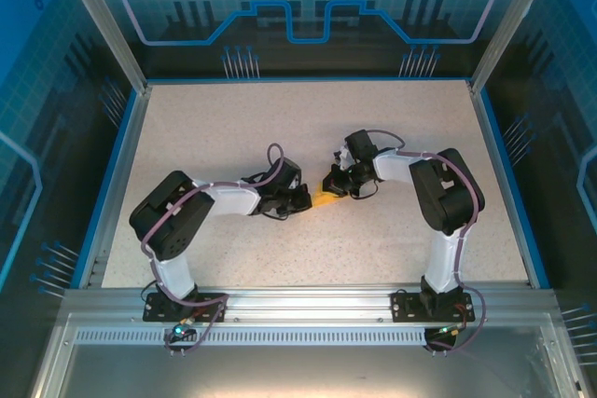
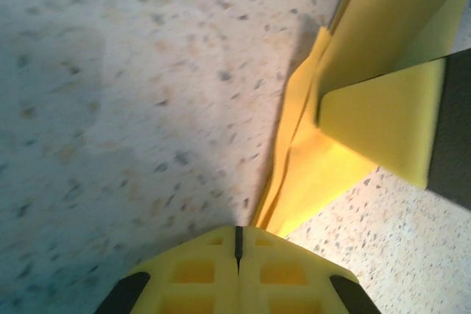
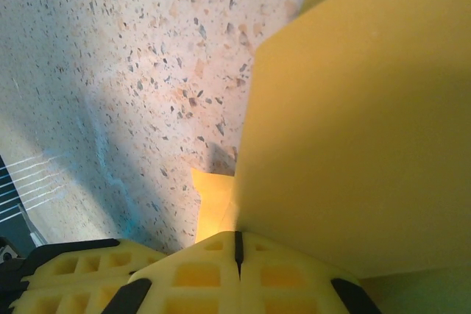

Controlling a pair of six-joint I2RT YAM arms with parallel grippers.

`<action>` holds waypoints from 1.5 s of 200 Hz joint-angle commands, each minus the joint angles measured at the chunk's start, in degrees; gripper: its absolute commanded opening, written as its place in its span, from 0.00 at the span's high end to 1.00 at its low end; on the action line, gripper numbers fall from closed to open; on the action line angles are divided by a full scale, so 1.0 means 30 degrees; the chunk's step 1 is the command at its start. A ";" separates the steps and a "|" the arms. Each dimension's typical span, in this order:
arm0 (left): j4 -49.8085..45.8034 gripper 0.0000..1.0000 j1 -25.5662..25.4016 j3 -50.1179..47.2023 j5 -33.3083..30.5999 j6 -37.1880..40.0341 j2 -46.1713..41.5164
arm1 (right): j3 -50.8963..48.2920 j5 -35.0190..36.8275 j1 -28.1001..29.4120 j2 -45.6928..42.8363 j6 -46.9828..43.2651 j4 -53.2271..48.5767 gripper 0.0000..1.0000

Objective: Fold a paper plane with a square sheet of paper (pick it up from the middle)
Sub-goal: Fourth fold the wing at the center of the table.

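Orange-yellow square sheet of paper [image 1: 324, 199] is mid-fold at frame centre, your left gripper [image 2: 237, 232] and right gripper [image 3: 237, 237] both pinched shut on it. Next up: flatten that crease, gently.

Left gripper [image 2: 237, 249], yellow fingertips pressed together, pinches the folded orange-yellow sheet of paper [image 2: 302, 174] over a speckled beige tabletop [image 2: 147, 108]; the right gripper's yellow finger [image 2: 383, 123] touches the paper
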 commanded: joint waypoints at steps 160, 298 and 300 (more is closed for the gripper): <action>-0.1199 0.91 -0.0019 0.2292 0.2543 -0.1229 0.1434 | 0.0385 0.1304 0.0044 0.1254 0.0160 -0.1476 0.96; -0.3581 0.90 0.0193 0.2261 0.1058 -0.0549 0.0090 | 0.0606 0.1603 0.0037 0.1406 0.0168 -0.1831 0.96; -0.3400 0.90 0.0218 0.2259 0.1129 -0.0546 0.0035 | 0.0616 0.1602 0.0040 0.1403 0.0169 -0.1801 0.96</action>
